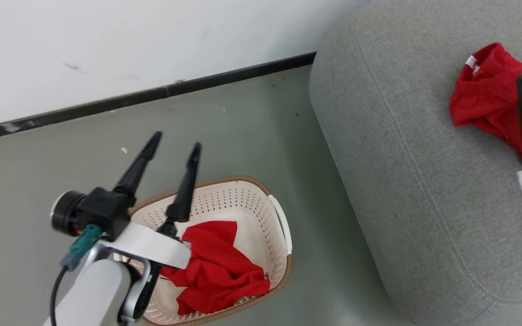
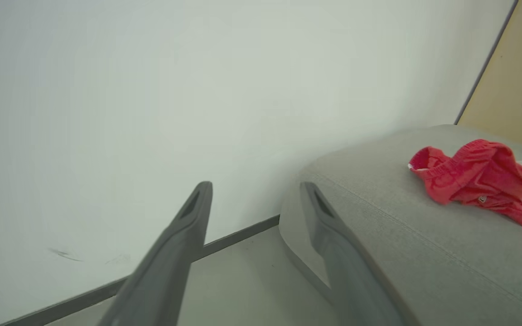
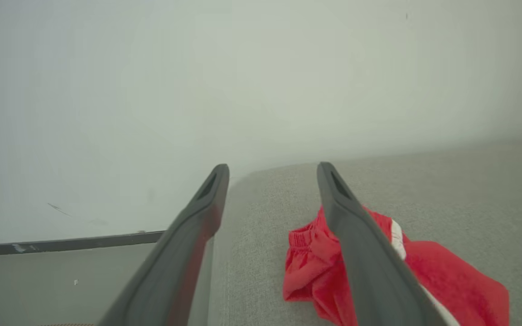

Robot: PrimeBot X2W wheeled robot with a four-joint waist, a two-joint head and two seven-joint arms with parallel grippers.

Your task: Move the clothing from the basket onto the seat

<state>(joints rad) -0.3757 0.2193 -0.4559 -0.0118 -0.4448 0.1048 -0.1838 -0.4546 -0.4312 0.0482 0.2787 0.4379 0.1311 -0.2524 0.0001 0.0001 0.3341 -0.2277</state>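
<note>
A: Head view, nearest first: what do we have at the lower left?

B: Our left tool (image 1: 176,140), fingers spread and gripping nothing, raised above the basket (image 1: 247,199). The basket stands on the floor (image 1: 243,127), just beside the seat (image 1: 401,181).

A: And the clothing?

B: We count two red pieces. The first piece (image 1: 218,267) lies crumpled inside the basket, partly behind our left forearm. The second piece (image 1: 483,99) lies on top of the seat, toward its right side, well apart from the basket.

A: What does the right wrist view give us?

B: Our right tool (image 3: 273,166) is released, its fingers wide apart with nothing between them. It hovers over the seat. One finger crosses in front of the second piece, with white trim showing beside it. We cannot tell whether that finger touches the fabric.

A: And the left wrist view?

B: We see the left tool's two fingers parted, pointing toward the wall (image 1: 152,45). The seat's rounded corner sits behind the right finger, and the second piece is farther along the cushion.

A: Farthest back?

B: The white wall, with a dark skirting (image 1: 224,77) where it meets the floor.
</note>
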